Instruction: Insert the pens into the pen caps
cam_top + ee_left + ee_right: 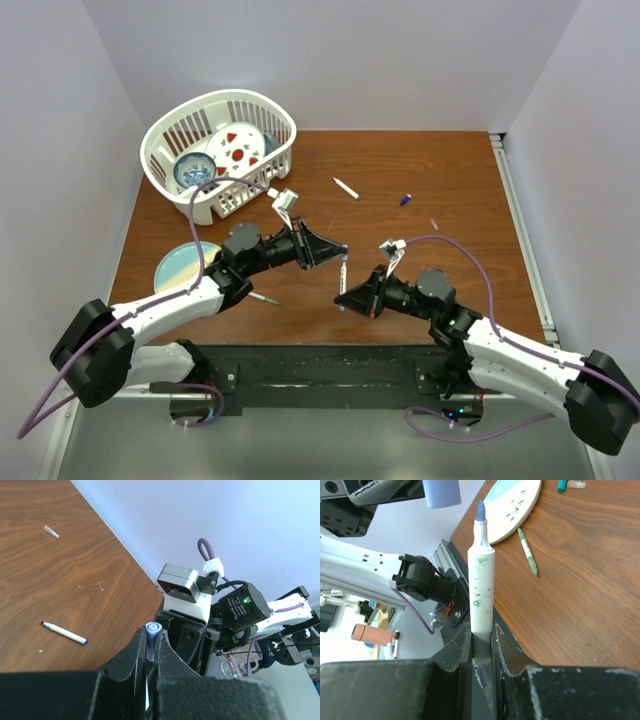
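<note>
The pen (481,580), white with a blue tip, stands upright mid-frame in the right wrist view, pinched at its lower end by the right claw (481,642). The blue cap (441,492), clamped in the left claw (151,641), hangs at upper left of the tip, not touching. Capping looks in hand; next, the tip needs lining up with the cap's mouth, then a straight push.

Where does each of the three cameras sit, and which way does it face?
Top external: above and behind, looking down on the table; left arm and right arm show.
Left wrist: on the left arm, facing the right arm; left gripper clamps the blue cap.
Right wrist: on the right arm, facing the left arm; right gripper clamps the pen.
Shared: both wrist views show the blue cap.
</note>
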Robot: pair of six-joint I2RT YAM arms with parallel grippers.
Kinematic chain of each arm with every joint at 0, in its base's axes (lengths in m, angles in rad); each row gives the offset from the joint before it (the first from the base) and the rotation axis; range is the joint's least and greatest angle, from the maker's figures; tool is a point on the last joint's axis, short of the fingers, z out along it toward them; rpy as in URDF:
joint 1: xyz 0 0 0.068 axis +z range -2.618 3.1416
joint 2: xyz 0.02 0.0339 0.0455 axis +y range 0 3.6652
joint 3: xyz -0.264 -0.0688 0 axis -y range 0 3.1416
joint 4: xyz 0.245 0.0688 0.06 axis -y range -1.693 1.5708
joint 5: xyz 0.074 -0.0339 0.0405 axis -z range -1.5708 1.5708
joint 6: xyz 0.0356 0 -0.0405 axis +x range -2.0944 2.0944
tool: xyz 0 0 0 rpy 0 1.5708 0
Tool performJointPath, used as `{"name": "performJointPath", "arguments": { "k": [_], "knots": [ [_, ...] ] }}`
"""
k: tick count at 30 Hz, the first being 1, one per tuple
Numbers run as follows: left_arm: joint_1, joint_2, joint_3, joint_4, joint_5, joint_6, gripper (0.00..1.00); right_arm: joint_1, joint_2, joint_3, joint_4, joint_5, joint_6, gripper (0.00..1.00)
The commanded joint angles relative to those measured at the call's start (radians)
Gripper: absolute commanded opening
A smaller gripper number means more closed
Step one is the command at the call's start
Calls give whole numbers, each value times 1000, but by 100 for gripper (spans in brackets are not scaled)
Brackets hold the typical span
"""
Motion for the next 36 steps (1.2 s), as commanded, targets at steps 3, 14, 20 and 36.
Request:
{"name": "performJointPath", "arguments": {
  "k": [3,14,20,36],
  "knots": [
    [0,9,12,71,19,3,0,9,-38,26,28,-30,9,0],
    [0,30,16,116,34,-18,0,10,-41,24,14,-27,8,0],
    [2,38,29,107,22,-20,0,10,-58,23,0,-28,5,0],
    [3,41,38,101,18,-17,0,12,-110,6,-29,-11,12,0]
  ]
}}
